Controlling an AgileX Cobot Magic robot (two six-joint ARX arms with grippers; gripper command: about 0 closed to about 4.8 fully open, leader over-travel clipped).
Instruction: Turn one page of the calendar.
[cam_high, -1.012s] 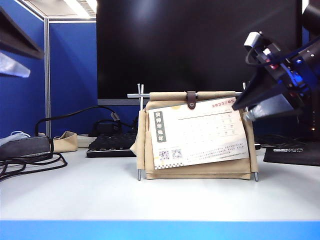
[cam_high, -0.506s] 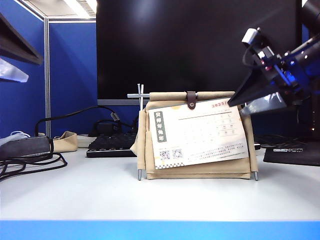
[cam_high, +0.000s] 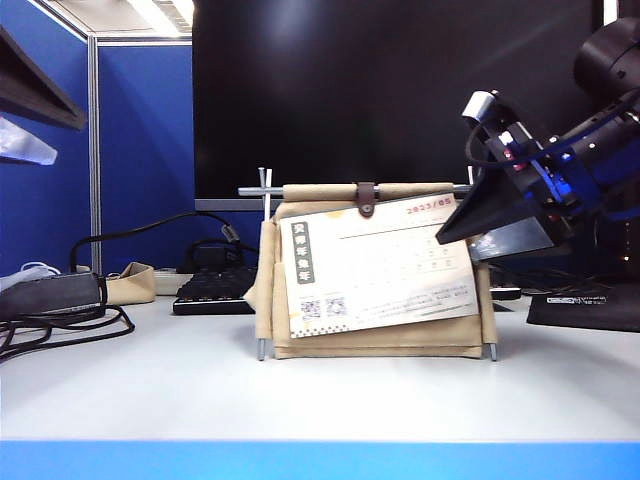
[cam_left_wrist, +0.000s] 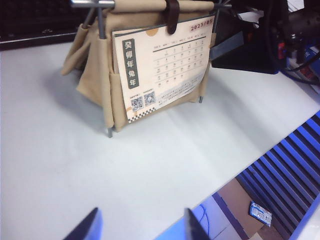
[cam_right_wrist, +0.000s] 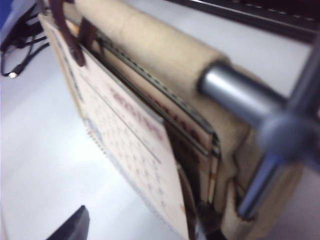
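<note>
The beige canvas desk calendar on its thin silver rod frame stands mid-table before the black monitor and is light: a push from the right gripper could slide or tip it. The white rectangular front page marked "2023/05" hangs crooked under the brown leather strap; a careless pinch could crease it. The right gripper's fingers, spread wide, sit at the page's upper right edge, holding nothing. The left gripper, half spread and empty, hovers well apart.
</note>
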